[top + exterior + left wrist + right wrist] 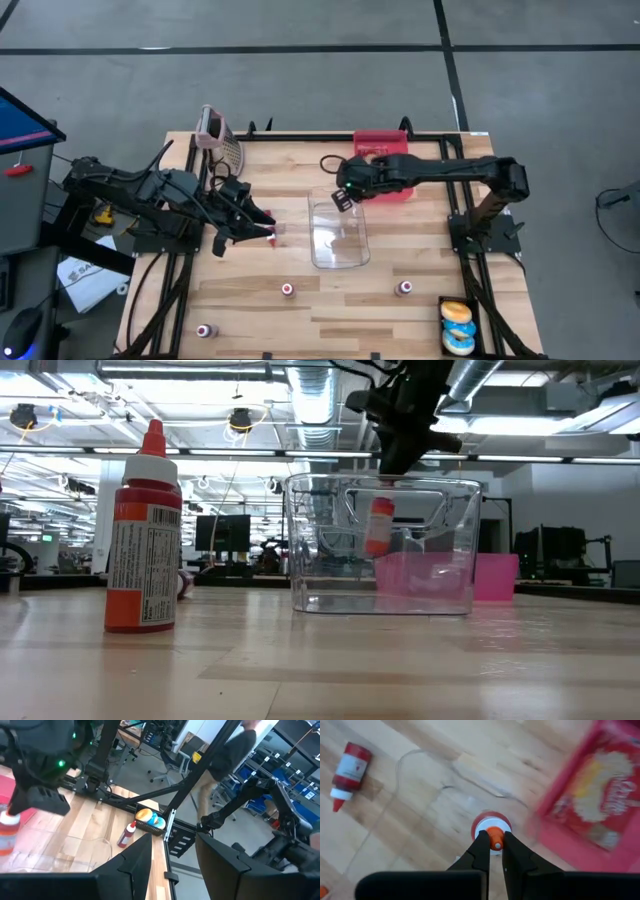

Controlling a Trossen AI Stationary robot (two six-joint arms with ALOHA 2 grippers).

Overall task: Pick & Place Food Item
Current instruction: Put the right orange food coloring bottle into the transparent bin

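High view: right gripper [343, 197] over the far rim of a clear plastic container [340, 232]; pink tray [383, 165] behind it. Left gripper [262, 226] waits beside the container, fingers parted around nothing; sauce bottles stand upright on the slatted wooden table [300, 320].

Low view: small orange-capped bottle [379, 525] hangs below the right gripper, inside the container walls, clear of its floor. A large red bottle [142, 530] stands well to one side.

Right wrist view: fingers [481, 851] pinched tight on the bottle's orange tip only; the body dangles beneath. A red bottle [348, 770] lies flat beyond the container.

Risk: so narrow a hold may let the bottle swing, strike the rim, or topple on release.

Room: open workshop, ceiling ducts, a person [225, 765] standing beyond the table.
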